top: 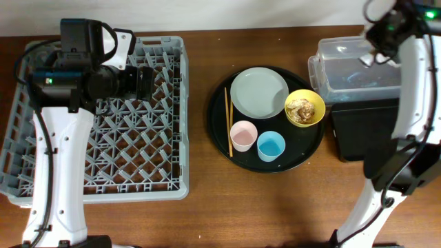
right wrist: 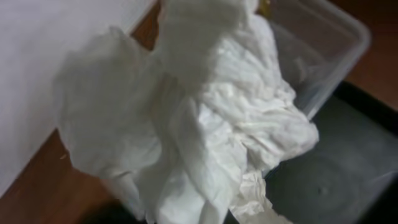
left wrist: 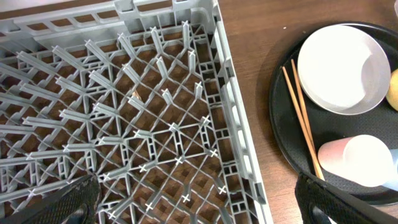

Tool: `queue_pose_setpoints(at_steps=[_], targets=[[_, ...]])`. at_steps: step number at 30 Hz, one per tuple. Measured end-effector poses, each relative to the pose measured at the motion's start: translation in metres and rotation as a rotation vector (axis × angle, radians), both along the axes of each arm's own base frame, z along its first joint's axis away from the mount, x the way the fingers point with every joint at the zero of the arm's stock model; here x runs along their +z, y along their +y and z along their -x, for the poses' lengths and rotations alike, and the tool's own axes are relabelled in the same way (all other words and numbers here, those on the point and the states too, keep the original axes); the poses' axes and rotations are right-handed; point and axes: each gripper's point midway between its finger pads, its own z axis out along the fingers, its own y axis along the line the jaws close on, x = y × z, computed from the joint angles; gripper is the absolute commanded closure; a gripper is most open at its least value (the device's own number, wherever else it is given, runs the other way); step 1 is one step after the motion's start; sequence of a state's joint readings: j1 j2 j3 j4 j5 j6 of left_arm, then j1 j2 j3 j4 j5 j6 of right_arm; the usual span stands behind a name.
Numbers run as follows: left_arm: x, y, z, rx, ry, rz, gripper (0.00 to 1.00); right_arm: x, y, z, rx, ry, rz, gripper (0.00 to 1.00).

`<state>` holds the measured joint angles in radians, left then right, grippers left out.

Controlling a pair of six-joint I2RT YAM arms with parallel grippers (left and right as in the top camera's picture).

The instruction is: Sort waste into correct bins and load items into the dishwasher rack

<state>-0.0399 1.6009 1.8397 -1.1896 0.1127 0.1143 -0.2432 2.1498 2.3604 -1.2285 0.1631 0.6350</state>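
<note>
Clearly the right claw (top: 369,55) is pinching a crumpled napkin (right wrist: 205,124) over the clear tub (top: 344,52) at the worktop's (top: 200,207) far right corner, poised to bin it. Its wrist view is mostly paper, with the fingers hidden. Overhead shows the scrap-filled bowl (top: 304,108) waiting mid-worktop. Meanwhile the left claw (left wrist: 199,202) hangs wide open and empty above the rack (left wrist: 155,124) by the left edge, ready for dishes.

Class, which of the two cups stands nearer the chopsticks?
The pink cup; it stands beside the chopsticks, the light blue cup beyond it.
</note>
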Motion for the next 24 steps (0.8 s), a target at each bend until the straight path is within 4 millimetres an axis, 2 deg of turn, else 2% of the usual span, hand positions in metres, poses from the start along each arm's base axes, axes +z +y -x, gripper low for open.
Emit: queue_pose_setpoints(at_steps=[1,2,3,4,5,6,9,11,12,13,14,15,16,17,19,20,21,24], targets=[[0.0,0.0,0.0,0.0,0.0,0.0,0.01,-0.01,-0.016,-0.008,-0.033,-0.027,-0.005,0.84],[0.0,0.0,0.0,0.0,0.0,0.0,0.01,-0.026,-0.026,-0.014,-0.052,-0.025,-0.016,0.69],[0.0,0.0,0.0,0.0,0.0,0.0,0.01,-0.04,-0.03,-0.017,-0.06,-0.018,-0.026,0.45],[0.0,0.0,0.0,0.0,0.0,0.0,0.01,-0.062,-0.029,-0.021,-0.057,0.005,-0.046,0.1],[0.0,0.0,0.0,0.0,0.0,0.0,0.01,-0.075,-0.029,-0.021,-0.049,0.029,-0.051,0.04],[0.0,0.0,0.0,0.0,-0.001,0.0,0.01,-0.076,-0.029,-0.023,-0.04,0.024,-0.049,0.0],[0.0,0.0,0.0,0.0,-0.001,0.0,0.01,-0.075,-0.02,-0.028,0.053,0.02,-0.062,0.01],[0.0,0.0,0.0,0.0,-0.001,0.0,0.01,-0.07,0.009,-0.027,0.236,0.024,-0.138,0.02],[0.0,0.0,0.0,0.0,-0.001,0.0,0.01,-0.053,0.028,-0.022,0.344,0.005,-0.171,0.03],[0.001,0.0,0.0,0.0,-0.002,0.0,0.01,-0.019,0.054,-0.008,0.461,-0.024,-0.187,0.05],[0.001,0.0,0.0,0.0,-0.002,0.0,0.0,0.016,0.081,0.01,0.555,-0.054,-0.179,0.07],[0.001,0.0,0.0,0.0,-0.004,0.0,0.01,0.044,0.113,0.036,0.639,-0.044,-0.172,0.07],[0.001,0.0,0.0,0.0,-0.002,0.0,0.01,0.06,0.137,0.05,0.701,-0.046,-0.155,0.07],[0.001,0.0,0.0,0.0,-0.002,0.0,0.01,0.065,0.172,0.069,0.778,0.006,-0.122,0.07],[0.001,0.0,0.0,0.0,-0.001,0.0,0.01,0.041,0.183,0.089,0.749,0.177,-0.072,0.1],[0.001,0.0,0.0,0.0,-0.002,0.0,0.01,0.022,0.192,0.092,0.728,0.26,-0.029,0.13],[0.001,0.0,0.0,0.0,-0.003,0.0,0.0,0.012,0.193,0.095,0.719,0.298,-0.014,0.15],[0.001,0.0,0.0,0.0,-0.001,0.0,0.01,-0.04,0.195,0.08,0.761,0.346,0.042,0.22]])
